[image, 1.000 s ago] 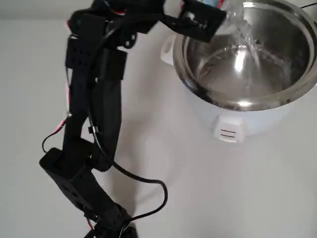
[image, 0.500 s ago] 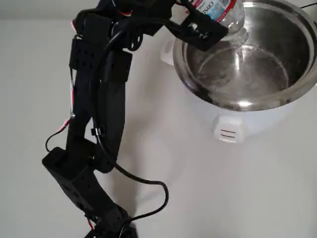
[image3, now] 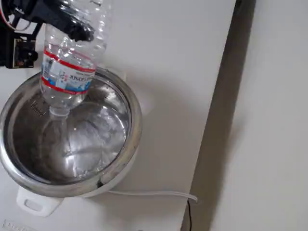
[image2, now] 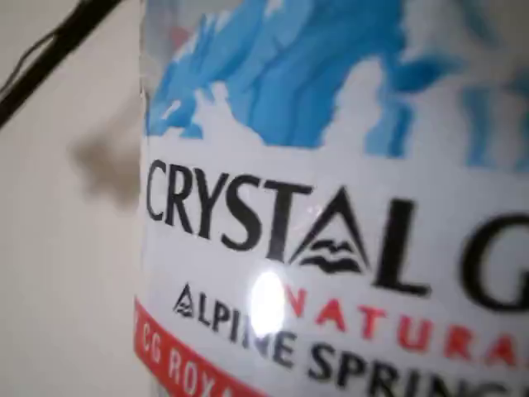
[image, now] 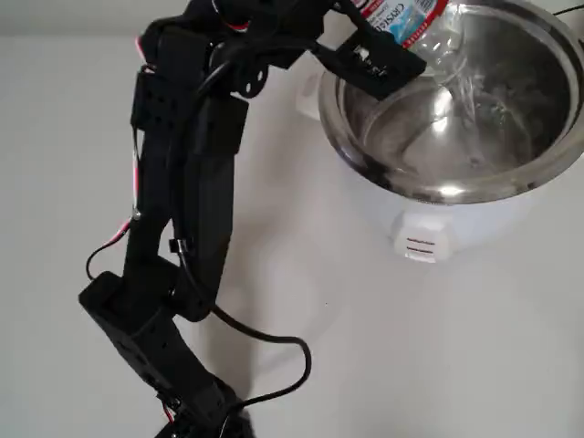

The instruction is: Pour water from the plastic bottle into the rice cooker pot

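White table [image: 365,347] under rice cooker pot [image: 557,155]

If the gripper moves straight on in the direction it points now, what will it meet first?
Probably the rim of the rice cooker pot. The gripper holds the plastic bottle neck-down over the pot, though depth is unclear.

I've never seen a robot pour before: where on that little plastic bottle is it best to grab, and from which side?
Around the straight middle, by the label, coming from the side. The gripper holds the plastic bottle that way now: it hangs neck down over the rice cooker pot, the mouth is left free, and water runs out. The ribbed, tapering shoulder and neck would probably slip.
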